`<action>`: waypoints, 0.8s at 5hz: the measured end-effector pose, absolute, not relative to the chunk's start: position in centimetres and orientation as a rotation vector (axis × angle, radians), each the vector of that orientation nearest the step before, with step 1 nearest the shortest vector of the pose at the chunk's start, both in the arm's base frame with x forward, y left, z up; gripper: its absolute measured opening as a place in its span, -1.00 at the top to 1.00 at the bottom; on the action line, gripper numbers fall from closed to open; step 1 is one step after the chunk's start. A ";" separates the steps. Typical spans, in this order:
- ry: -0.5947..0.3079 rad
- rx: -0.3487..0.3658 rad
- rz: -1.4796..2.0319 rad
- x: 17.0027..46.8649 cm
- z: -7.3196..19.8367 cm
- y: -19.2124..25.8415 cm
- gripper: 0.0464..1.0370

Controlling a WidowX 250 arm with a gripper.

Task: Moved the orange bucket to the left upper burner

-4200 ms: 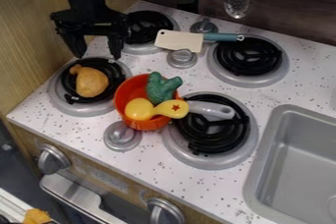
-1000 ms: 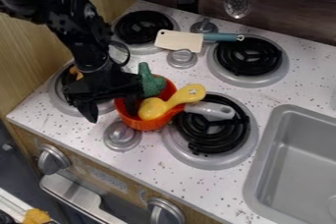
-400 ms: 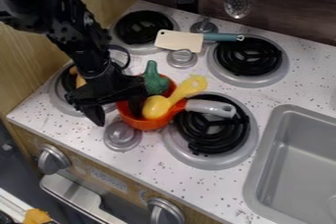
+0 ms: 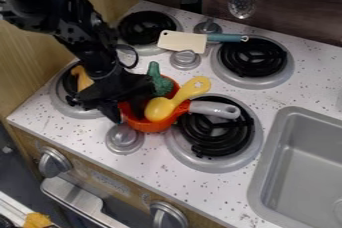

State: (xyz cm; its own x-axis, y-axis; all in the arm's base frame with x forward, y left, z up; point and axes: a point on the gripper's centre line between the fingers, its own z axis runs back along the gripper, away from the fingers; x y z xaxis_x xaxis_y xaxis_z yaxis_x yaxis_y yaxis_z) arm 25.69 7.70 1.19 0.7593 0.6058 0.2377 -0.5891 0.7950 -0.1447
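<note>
Rightward our gripper (image 4: 127,116) has shifted; whether its jaws clench, we can't tell. Our orange saucepan (image 4: 152,127) sits between front burners (image 4: 208,164), long axis crosswise, grey handle (image 4: 215,109) pointing right.

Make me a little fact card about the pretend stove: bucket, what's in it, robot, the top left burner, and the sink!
Bucket: orange, between the two front burners
Inside it: yellow spoon, green toy
Bucket's handle: grey, over the right front burner
Gripper: at the bucket's left rim
Top left burner: bucket not there yet
Sink: grey, on the right
</note>
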 end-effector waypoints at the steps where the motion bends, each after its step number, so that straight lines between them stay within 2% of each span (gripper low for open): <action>1: -0.288 -0.047 0.665 25.8 1.3 7.6 0.60; 2: -0.290 -0.092 0.654 26.2 1.3 7.5 0.83; 3: -0.295 -0.105 0.652 26.4 1.4 7.3 0.93; 4: -0.302 -0.121 0.645 26.7 1.6 6.6 0.93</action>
State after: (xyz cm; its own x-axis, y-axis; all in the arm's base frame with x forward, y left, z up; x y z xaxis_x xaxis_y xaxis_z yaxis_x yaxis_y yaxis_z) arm 26.68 6.64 1.61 0.7575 0.6075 0.2389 -0.5726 0.7941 -0.2037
